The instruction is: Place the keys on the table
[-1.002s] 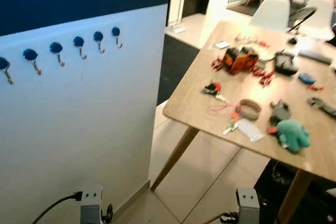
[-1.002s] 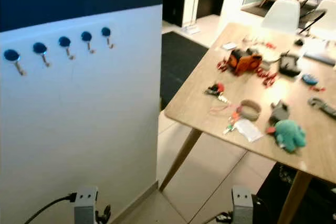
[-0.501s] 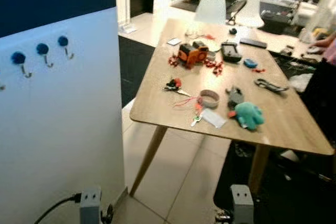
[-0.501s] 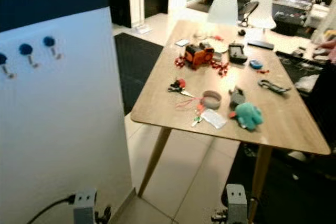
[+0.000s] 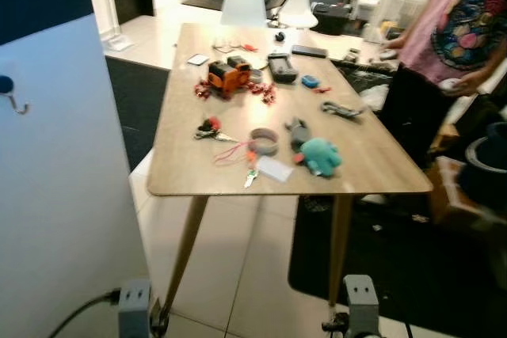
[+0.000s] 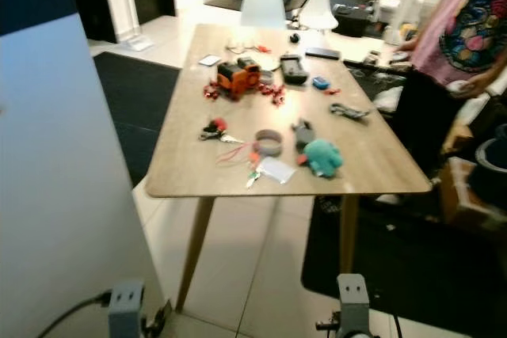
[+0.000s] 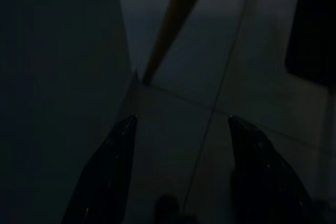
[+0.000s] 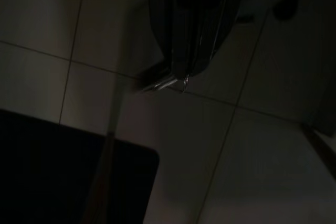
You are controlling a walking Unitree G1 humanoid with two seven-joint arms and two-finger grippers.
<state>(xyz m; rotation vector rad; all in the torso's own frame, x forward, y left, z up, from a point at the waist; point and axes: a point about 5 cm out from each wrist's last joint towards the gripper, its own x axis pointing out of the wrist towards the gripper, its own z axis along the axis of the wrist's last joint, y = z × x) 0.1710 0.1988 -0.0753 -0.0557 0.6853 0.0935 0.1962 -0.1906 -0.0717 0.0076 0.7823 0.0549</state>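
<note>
Left eye view has swung rightward since a moment ago: the white wall panel (image 5: 55, 180) now shows one blue hook (image 5: 8, 89), and the wooden table (image 5: 380, 168) sits square ahead. A person in a pink shirt (image 5: 455, 29) stands at its right side. The right gripper (image 8: 184, 74) hangs over floor tiles, fingers pressed together on the keys (image 8: 163, 83). The left gripper (image 7: 181, 127) hangs spread apart.
</note>
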